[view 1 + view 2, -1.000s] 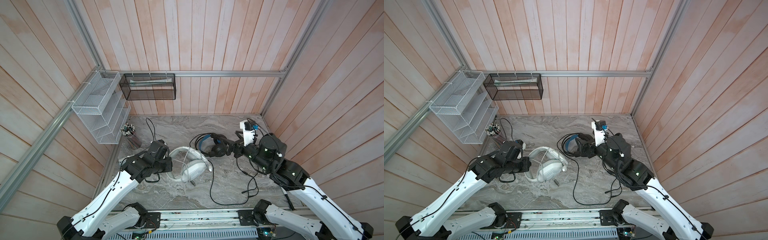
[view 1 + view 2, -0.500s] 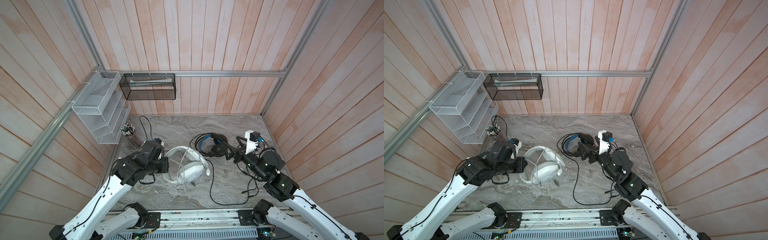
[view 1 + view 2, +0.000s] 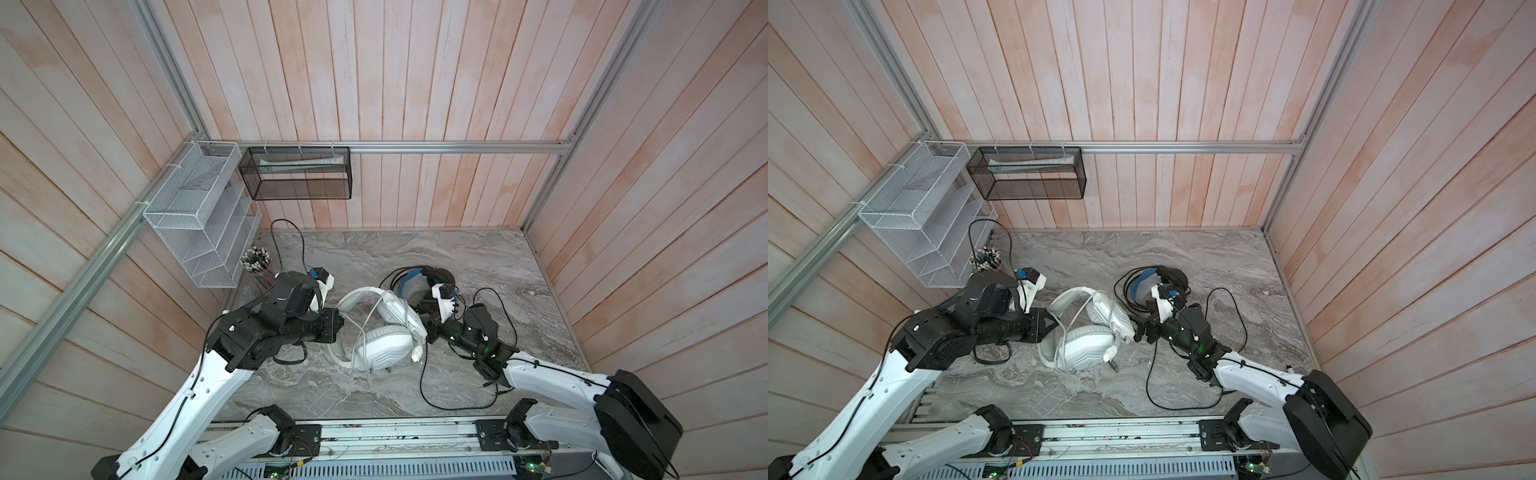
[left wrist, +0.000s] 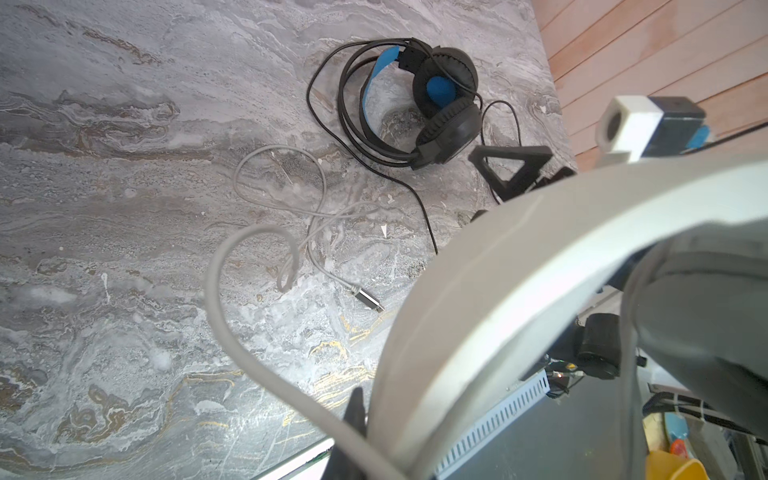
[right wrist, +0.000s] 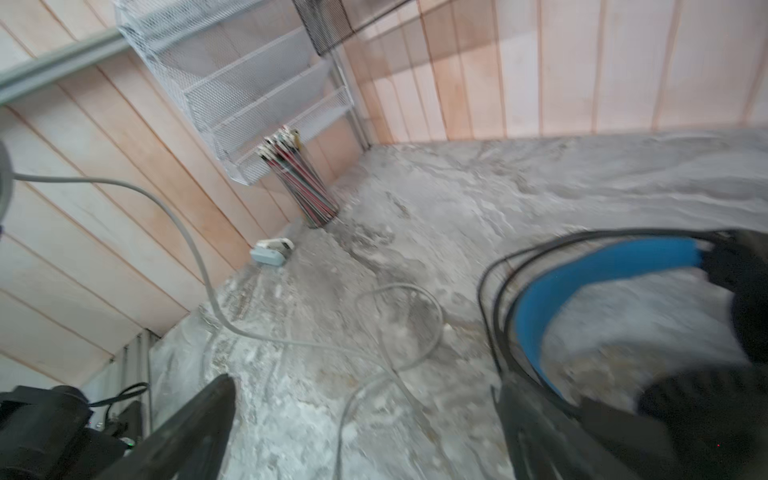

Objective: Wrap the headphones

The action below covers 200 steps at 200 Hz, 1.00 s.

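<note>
The white headphones (image 3: 386, 347) (image 3: 1088, 349) sit at mid table, seemingly lifted a little. My left gripper (image 3: 337, 323) (image 3: 1052, 323) is shut on their headband (image 4: 498, 282). Their white cable (image 4: 249, 332) loops over them and trails to a plug (image 4: 368, 300) on the table. The black headphones (image 3: 419, 280) (image 3: 1160, 280) (image 4: 440, 108) with the blue-lined headband (image 5: 582, 282) lie behind, their black cable (image 3: 424, 374) spread to the front right. My right gripper (image 3: 424, 322) (image 3: 1139, 329) (image 5: 361, 399) is open and holds nothing, just right of the white earcups.
A cup of pencils (image 3: 257, 262) (image 5: 303, 187) stands at the back left under a white wire shelf (image 3: 199, 224). A black mesh basket (image 3: 299, 172) hangs on the back wall. A small white-grey object (image 5: 272, 251) lies near the left wall.
My right gripper has come down and moved left to the right side of the white headset. The left gripper keeps its hold on the headband, and has risen.
</note>
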{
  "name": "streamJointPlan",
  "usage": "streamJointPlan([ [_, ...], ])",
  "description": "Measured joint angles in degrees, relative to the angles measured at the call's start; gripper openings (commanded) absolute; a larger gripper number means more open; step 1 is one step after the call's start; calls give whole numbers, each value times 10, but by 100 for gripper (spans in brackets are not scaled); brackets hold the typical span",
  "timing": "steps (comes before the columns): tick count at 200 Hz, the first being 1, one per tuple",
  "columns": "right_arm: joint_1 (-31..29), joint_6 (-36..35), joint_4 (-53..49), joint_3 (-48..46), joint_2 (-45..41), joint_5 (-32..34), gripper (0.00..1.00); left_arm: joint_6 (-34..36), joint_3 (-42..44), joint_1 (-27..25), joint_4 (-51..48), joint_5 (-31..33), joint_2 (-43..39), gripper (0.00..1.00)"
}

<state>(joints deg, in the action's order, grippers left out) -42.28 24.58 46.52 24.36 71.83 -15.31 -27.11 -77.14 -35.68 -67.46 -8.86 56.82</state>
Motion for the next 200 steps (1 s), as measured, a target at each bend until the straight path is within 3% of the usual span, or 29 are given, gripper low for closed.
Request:
streamJointPlan([
  [63,-105,72,259,109,266,-55,100,21,-32,0,1,-31,15,0],
  [106,-138,85,307,162,328,-55,100,21,-32,0,2,-33,22,0],
  [143,-142,84,325,192,363,-41,92,20,-32,0,6,-46,22,0],
  [160,-142,82,321,213,388,-39,79,19,-32,0,12,-53,22,0],
  [188,-139,71,303,233,400,-30,32,16,-32,0,18,-64,22,0],
  [200,-131,68,291,234,395,-18,20,14,-31,0,20,-70,22,0],
])
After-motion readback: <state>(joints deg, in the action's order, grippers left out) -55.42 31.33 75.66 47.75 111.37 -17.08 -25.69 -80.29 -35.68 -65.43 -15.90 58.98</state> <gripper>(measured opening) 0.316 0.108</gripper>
